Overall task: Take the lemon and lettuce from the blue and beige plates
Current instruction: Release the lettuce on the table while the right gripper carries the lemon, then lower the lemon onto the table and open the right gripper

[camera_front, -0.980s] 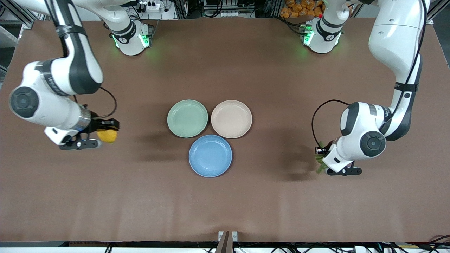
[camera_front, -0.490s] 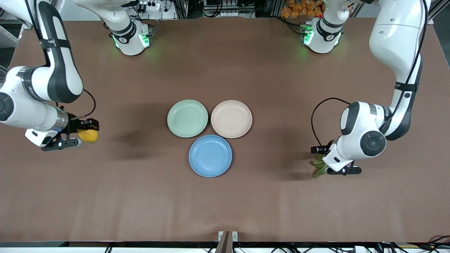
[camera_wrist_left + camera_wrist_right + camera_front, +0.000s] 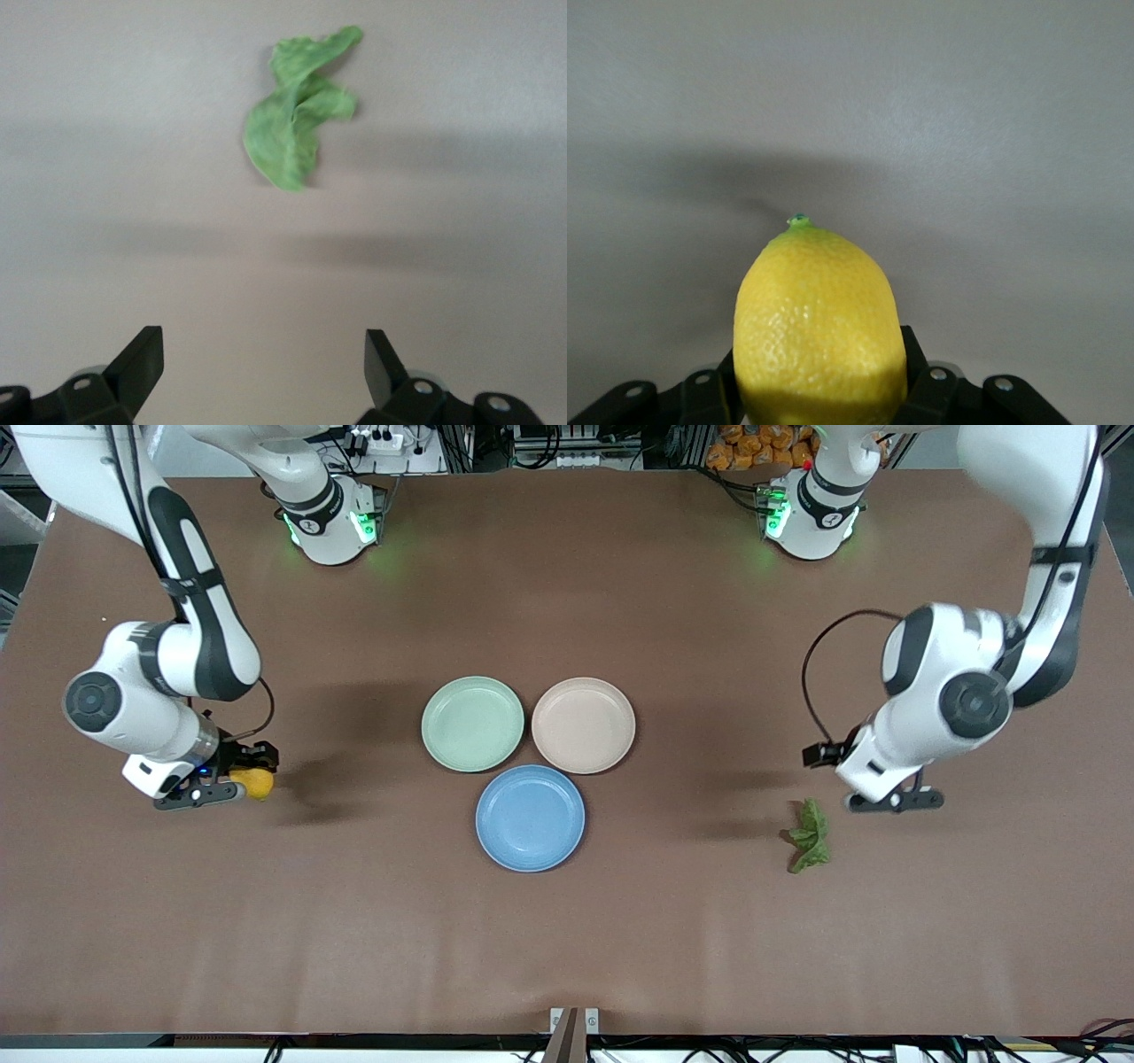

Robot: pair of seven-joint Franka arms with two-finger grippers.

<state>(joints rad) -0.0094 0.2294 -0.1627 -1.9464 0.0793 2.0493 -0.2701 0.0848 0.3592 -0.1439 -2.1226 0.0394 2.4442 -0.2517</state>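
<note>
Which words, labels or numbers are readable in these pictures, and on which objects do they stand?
None can be read.
The left arm carries small dark lettering, too blurred to read.
The lemon, lettuce and plates carry no text.

No text legible on my arms, plates or table (a faint mark on each forearm stays too blurred to read).

I work at a broad table covered in matte brown cloth (image 3: 567, 921), softly creased and crossed by blurred shadows. Along its edge by my bases run aluminium frame rails (image 3: 35, 465), black cables (image 3: 549, 447) and a white power strip (image 3: 376, 441). Green light glows on the cloth there.
</note>
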